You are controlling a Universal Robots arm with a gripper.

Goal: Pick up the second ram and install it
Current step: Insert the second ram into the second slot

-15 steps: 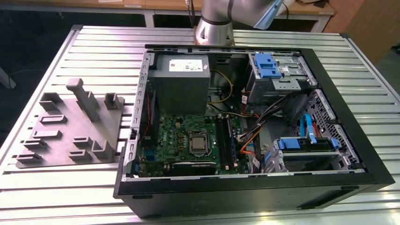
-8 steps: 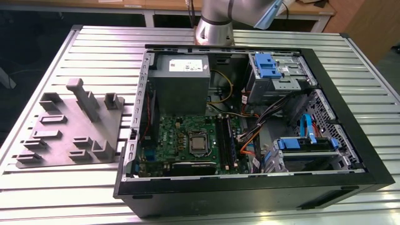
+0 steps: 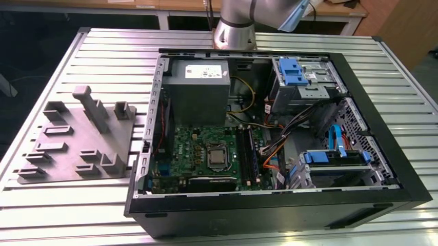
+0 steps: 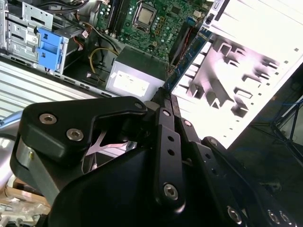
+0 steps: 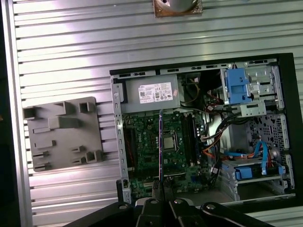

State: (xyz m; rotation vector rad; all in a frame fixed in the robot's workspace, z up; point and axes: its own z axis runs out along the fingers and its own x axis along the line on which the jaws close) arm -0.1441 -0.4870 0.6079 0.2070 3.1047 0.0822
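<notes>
First wrist view: second ram juts from clamped end effector.

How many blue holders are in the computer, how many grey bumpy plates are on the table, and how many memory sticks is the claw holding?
Blue holders: 2
Grey bumpy plate: 1
second ram held in the gripper: 1
Total: 4

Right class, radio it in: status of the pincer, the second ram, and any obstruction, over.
Pincer shut on the second ram. Ram held above the open case, not seated. Cables beside the memory slots, not across them.
</notes>
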